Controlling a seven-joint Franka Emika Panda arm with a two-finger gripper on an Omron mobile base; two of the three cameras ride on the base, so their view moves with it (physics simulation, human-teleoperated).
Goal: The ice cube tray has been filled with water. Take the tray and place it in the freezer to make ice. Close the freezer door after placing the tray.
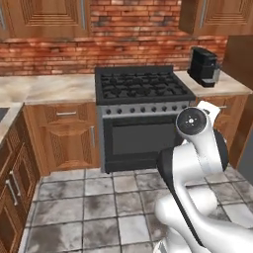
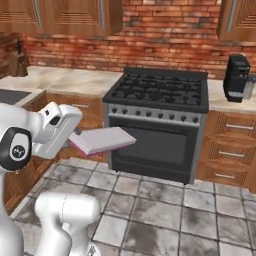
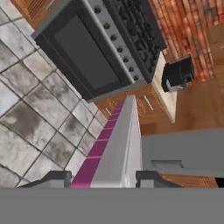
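Note:
The ice cube tray is a thin pale lavender-grey slab with a magenta edge, held about level at oven-door height above the floor. My gripper is shut on its near end. In the hand view the tray runs edge-on away from between the two finger tips, with the gripper clamped on it. A plain grey face of the freezer lies to the right of the tray, and a grey strip of the freezer shows at the right edge. I cannot tell how the freezer door stands.
A black oven range stands straight ahead, just beyond the tray's far end. A black coffee machine sits on the counter to its right. Wooden cabinets line the left side. Tiled floor lies in front.

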